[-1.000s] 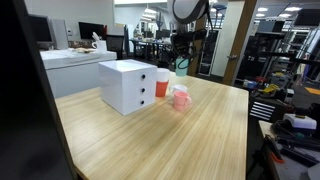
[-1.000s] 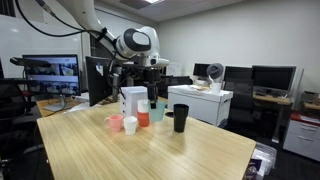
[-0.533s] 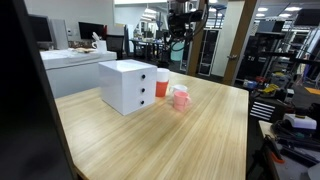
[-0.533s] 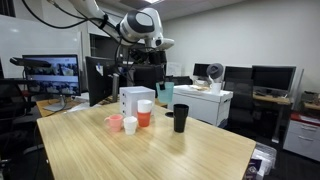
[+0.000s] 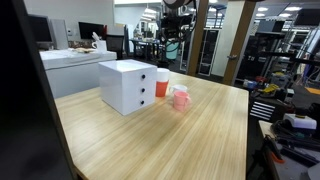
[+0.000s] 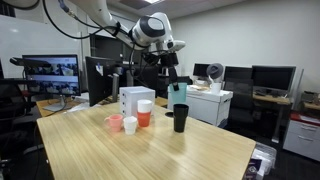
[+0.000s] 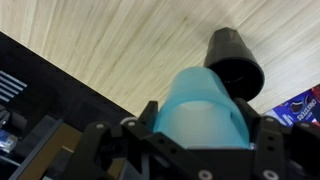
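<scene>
- We see the gripper (image 6: 174, 84) clamped on a pale teal cup (image 6: 178, 96). In the wrist view its fingers (image 7: 150, 120) press against the cup's wall from either side.
- The teal cup hangs upright in the air, clear of the wooden counter (image 6: 150, 152). In an exterior view it hangs over the far edge, toward the right-hand corner.
- A black cup (image 6: 181, 118) stands upright on the counter just below the teal cup. There is a gap between the two, so they are not touching. In the wrist view the black cup shows just past the teal cup, mouth up, on bare wood.
- Further along the far edge, away from that corner, sits a white drawer box (image 6: 133, 98).
- In front of the box stands an orange cup (image 6: 143, 120) with a white cup (image 6: 145, 105) seated on top of it.
- Beside these, toward the middle of the counter, are a pink cup (image 6: 114, 122) and a small white cup (image 6: 130, 126). They stand close together and well apart from the black cup.
</scene>
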Tool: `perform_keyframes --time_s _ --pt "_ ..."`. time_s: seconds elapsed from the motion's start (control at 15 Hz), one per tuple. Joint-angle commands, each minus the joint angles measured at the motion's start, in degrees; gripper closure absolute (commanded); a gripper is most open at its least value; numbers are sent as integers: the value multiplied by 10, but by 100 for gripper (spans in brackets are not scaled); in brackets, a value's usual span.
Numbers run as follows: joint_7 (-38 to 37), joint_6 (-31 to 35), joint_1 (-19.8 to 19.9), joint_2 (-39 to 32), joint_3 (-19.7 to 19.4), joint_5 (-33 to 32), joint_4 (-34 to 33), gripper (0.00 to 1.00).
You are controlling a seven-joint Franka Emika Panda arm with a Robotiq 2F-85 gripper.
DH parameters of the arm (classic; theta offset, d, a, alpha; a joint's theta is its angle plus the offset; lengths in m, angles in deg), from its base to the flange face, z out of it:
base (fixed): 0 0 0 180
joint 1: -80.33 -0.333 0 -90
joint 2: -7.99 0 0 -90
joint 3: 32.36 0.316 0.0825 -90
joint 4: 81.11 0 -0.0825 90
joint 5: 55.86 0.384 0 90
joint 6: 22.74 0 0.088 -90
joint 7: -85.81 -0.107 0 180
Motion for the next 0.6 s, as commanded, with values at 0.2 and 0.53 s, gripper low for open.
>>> perform_keyframes --time_s 0.2,0.53 --pt "24 -16 15 -77 2 4 -107 48" --pt "32 -16 14 -112 6 11 -144 48"
